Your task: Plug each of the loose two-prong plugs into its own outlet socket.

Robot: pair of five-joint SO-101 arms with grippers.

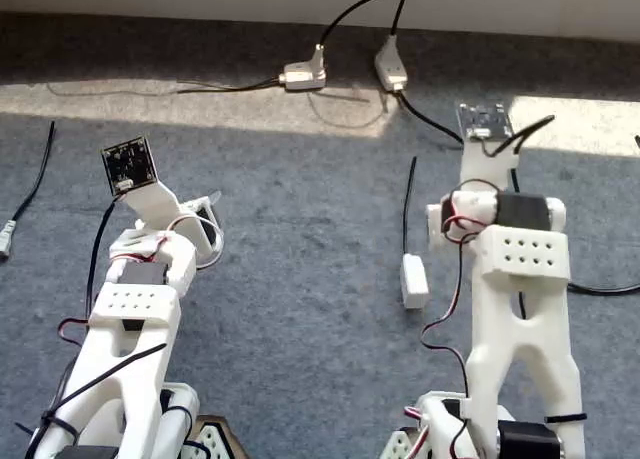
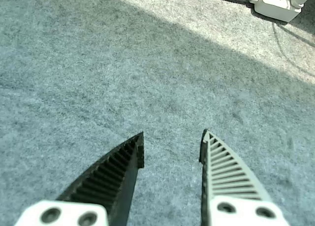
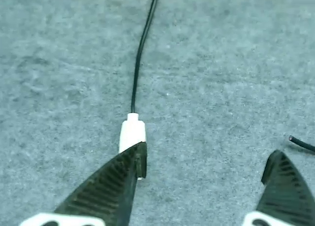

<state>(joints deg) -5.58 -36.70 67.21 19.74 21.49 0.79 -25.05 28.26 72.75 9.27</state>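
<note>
Desk point(image 1: 300, 239): covered in grey carpet-like fabric, with a sunlit band across its far part.
Left arm point(image 1: 135, 299): over the near left of the desk, well apart from every white piece.
Left gripper point(image 2: 171, 149): jaws apart with nothing between them, one black and one white, above bare fabric.
Right arm point(image 1: 520, 269): over the near right of the desk.
Right gripper point(image 3: 206, 157): jaws spread wide, holding nothing.
Outlet socket at the jaws point(image 3: 132, 135): white and flat on the fabric. Its near end is hidden behind one black jaw tip, and its black cord runs straight away.
Loose outlet socket: white, between the arms, just beside the right arm. Its black cord leads toward the far side. I cannot tell whether it is the outlet socket at the jaws.
White connector point(image 1: 303, 76): at the far edge of the sunlit band, with black cords leaving both ends. Plug or socket, I cannot tell.
Far plug point(image 1: 392, 67): white, near the white connector, on a black cord.
Edge plug point(image 1: 5, 239): white, at the desk's left edge.
Black cable end point(image 3: 300, 143): beside the other black jaw.
</note>
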